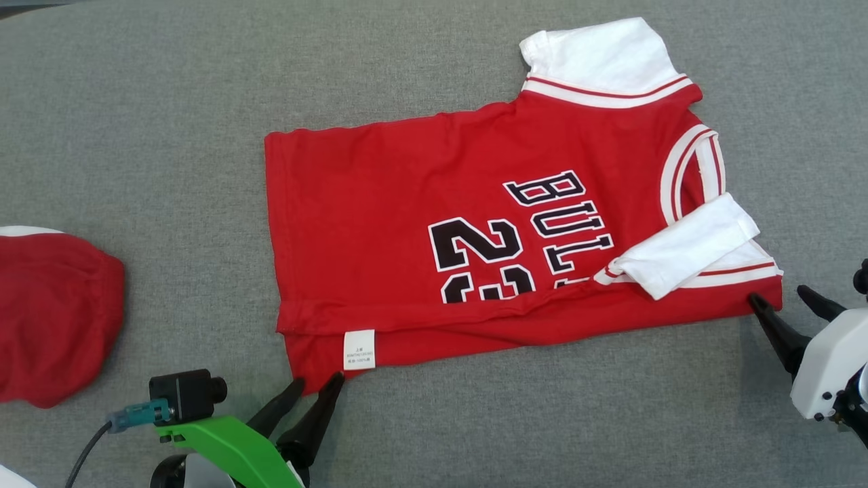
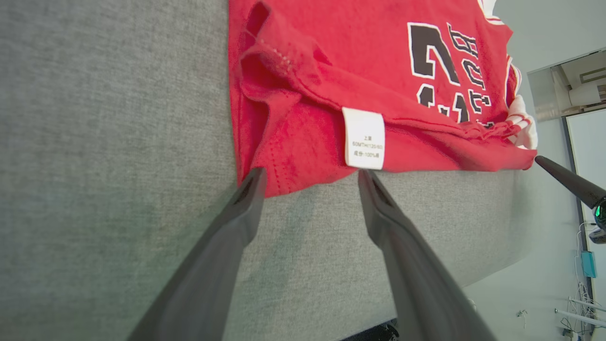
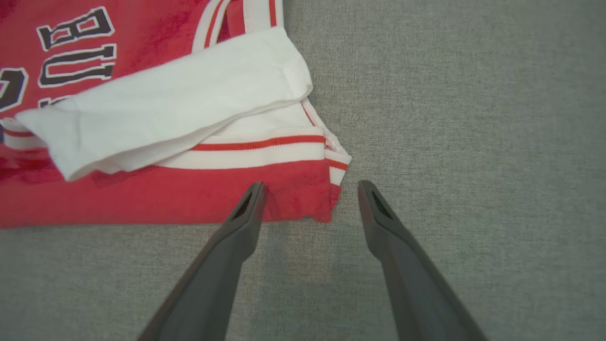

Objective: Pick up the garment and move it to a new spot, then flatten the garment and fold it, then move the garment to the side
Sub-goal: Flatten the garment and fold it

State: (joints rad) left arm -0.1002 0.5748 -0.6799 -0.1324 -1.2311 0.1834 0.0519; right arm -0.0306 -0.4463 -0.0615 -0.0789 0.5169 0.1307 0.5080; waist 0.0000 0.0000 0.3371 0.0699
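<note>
Red jersey (image 1: 475,224) lies folded on gray table (image 1: 135,135), print reads "BUL" & 23; white tag (image 1: 359,350) says "60MTH". L gripper (image 1: 318,378) open at hem corner, R gripper (image 1: 778,294) open at shoulder corner.

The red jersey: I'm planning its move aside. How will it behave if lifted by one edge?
Probably floppy: the red jersey is thin, wrinkled at its fold, so it would likely sag and unfold. Its loose white sleeve may flop open. Pushed across the grey fabric surface, it would probably bunch, not slide.
</note>
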